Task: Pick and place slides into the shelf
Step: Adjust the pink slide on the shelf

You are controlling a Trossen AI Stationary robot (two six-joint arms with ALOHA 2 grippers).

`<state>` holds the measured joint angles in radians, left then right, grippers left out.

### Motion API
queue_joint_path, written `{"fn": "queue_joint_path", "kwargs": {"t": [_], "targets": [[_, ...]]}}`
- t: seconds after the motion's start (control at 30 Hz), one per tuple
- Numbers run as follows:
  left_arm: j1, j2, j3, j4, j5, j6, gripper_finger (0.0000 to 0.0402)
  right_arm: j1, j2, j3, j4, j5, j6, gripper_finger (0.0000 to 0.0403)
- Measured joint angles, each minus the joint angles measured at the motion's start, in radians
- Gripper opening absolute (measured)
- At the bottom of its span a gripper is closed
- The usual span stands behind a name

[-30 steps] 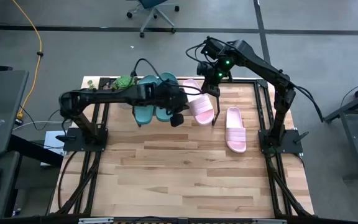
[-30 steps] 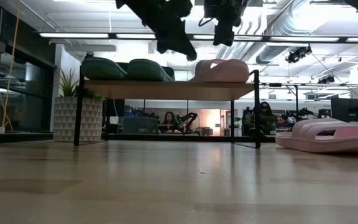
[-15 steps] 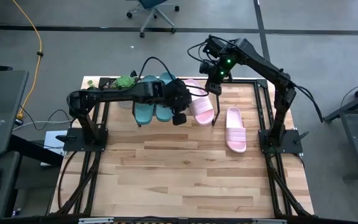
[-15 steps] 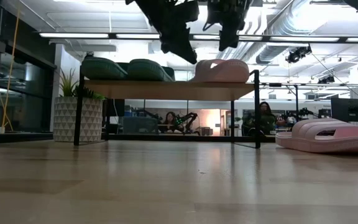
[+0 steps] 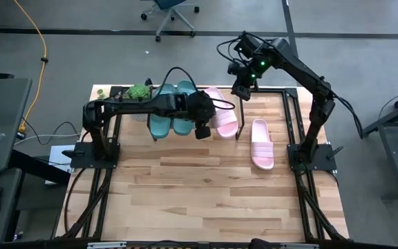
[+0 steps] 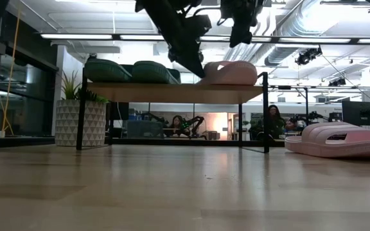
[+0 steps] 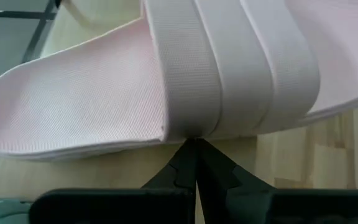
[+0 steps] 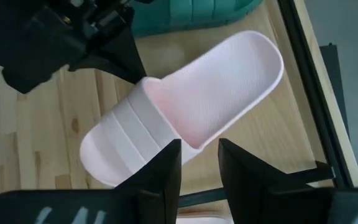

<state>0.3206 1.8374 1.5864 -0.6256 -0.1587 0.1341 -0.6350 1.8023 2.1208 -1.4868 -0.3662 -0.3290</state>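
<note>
Shelf; left claw closed against pink slide; right claw open above

Two teal slides and one pink slide lie side by side on the wood-topped shelf. The second pink slide lies flat on the worktop, just beside the shelf.

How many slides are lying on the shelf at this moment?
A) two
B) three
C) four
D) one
B: two dark teal slides and one pink slide lie on the shelf, while the second pink slide lies on the table beside it.
</note>
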Motion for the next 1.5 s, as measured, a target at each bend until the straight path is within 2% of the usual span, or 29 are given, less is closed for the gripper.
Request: {"fn": "queue_joint_path", "kwargs": {"t": [0.4,0.53,0.7,0.87,1.07,1.4,1.5], "targets": [[0.015,-0.001,0.000,0.092,0.002,0.024,0.0000,0.001,-0.017,0.000,0.010,-0.002,0.030,0.0097],[0.026,-0.001,0.000,0.089,0.030,0.034,0.0000,0.001,-0.017,0.000,0.010,-0.003,0.034,0.0097],[0.027,-0.002,0.000,0.025,-0.049,0.026,0.0000,0.001,-0.017,0.000,0.010,-0.004,0.033,0.0097],[0.033,-0.002,0.000,0.011,-0.032,0.026,0.0000,0.001,-0.017,0.000,0.010,-0.004,0.033,0.0097],[0.039,-0.003,0.000,0.045,-0.061,0.031,0.0000,0.001,-0.017,0.000,0.010,-0.015,0.036,0.0097],[0.067,-0.003,0.000,0.062,-0.049,0.043,0.0000,0.001,-0.017,0.000,0.012,-0.030,0.041,0.0097],[0.075,-0.003,0.000,0.069,-0.012,0.044,0.0000,0.001,-0.017,0.000,0.018,-0.030,0.042,0.0097]]}}
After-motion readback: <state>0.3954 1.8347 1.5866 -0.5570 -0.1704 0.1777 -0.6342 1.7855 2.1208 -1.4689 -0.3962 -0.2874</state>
